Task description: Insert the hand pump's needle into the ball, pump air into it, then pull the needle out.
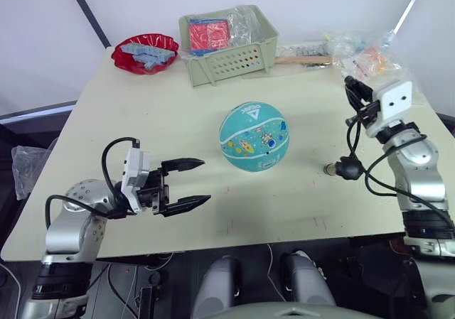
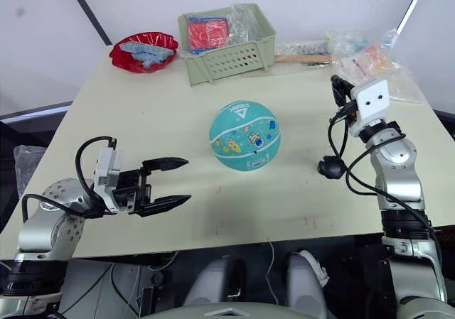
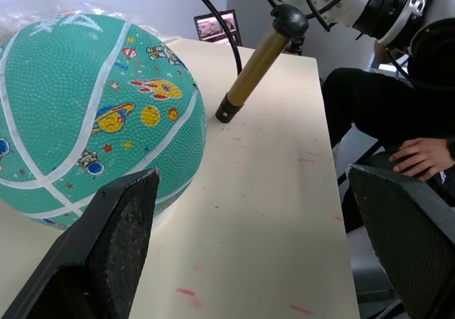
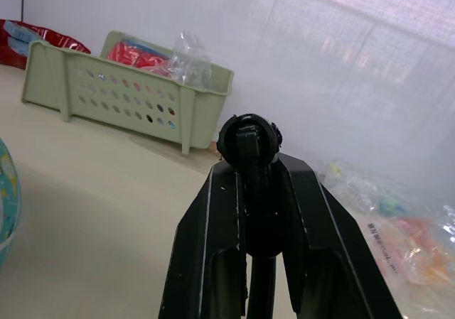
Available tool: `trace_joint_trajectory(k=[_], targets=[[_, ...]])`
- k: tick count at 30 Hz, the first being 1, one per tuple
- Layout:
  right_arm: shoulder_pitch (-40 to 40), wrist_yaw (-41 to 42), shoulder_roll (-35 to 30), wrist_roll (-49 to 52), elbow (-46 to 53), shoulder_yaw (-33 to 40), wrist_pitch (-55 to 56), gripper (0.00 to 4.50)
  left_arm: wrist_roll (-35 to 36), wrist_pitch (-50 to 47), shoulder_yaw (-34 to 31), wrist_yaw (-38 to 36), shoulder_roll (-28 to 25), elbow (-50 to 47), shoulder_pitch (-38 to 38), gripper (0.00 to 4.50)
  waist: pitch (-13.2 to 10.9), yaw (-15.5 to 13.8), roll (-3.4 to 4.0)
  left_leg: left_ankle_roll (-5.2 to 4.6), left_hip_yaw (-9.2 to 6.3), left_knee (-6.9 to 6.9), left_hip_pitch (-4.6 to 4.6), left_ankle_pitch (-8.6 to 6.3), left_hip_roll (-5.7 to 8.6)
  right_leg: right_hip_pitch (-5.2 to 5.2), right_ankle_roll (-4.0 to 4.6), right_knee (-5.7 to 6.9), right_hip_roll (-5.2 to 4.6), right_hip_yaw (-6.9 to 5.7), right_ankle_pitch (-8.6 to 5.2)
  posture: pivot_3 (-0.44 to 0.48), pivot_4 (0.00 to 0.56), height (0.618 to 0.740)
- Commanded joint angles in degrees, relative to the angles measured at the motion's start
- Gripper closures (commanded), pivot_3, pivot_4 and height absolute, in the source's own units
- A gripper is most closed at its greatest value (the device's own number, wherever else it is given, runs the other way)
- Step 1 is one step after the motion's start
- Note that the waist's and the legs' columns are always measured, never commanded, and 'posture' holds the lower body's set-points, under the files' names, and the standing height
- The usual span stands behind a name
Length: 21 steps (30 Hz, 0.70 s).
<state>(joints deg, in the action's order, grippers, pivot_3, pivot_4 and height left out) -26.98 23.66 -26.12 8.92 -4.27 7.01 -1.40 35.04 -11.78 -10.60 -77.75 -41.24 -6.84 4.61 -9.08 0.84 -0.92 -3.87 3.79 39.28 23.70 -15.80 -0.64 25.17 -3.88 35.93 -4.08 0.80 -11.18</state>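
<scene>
A teal ball (image 1: 254,136) printed with cartoon planets rests mid-table. My left gripper (image 1: 205,182) is open, low over the table to the ball's left, fingertips pointing right, past its near side, with a gap between. The hand pump (image 3: 257,60) stands tilted to the ball's right, black foot end on the table, gold barrel rising to a black top (image 1: 348,168). Its thin black hose (image 1: 350,131) climbs to my right gripper (image 1: 353,86), which is shut on a black fitting (image 4: 249,140) at the hose's end. The needle's metal tip is too small to make out.
A green basket (image 1: 227,49) with red packets stands at the back, with a red bowl (image 1: 146,52) to its left. Crinkled plastic bags (image 1: 370,60) lie at the back right. A person's hand (image 3: 419,152) rests beyond the table's right edge.
</scene>
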Motion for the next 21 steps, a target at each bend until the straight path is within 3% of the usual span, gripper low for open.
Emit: trace_joint_trajectory(k=[1, 21], targets=[[-1.2, -0.9, -0.2, 0.4, 3.4, 1.5, -0.1, 4.41, 0.3, 1.1, 0.0, -0.6, -0.1, -0.2, 0.7, 0.00, 0.0, 0.0, 0.00, 0.00, 0.00, 0.00, 0.00, 0.00, 0.00, 0.00, 0.00, 0.00, 0.00, 0.00, 0.00, 0.000, 0.150, 0.738], [-1.3, -1.3, 1.6, 8.6, 7.9, 5.3, -5.1, 4.41, -0.7, 3.1, 1.4, -2.2, 0.2, 2.7, 1.9, 0.00, 0.0, 0.0, 0.01, 0.00, 0.01, 0.01, 0.00, 0.00, 0.00, 0.00, -0.01, 0.01, 0.01, -0.01, 0.01, 0.000, 0.150, 0.738]])
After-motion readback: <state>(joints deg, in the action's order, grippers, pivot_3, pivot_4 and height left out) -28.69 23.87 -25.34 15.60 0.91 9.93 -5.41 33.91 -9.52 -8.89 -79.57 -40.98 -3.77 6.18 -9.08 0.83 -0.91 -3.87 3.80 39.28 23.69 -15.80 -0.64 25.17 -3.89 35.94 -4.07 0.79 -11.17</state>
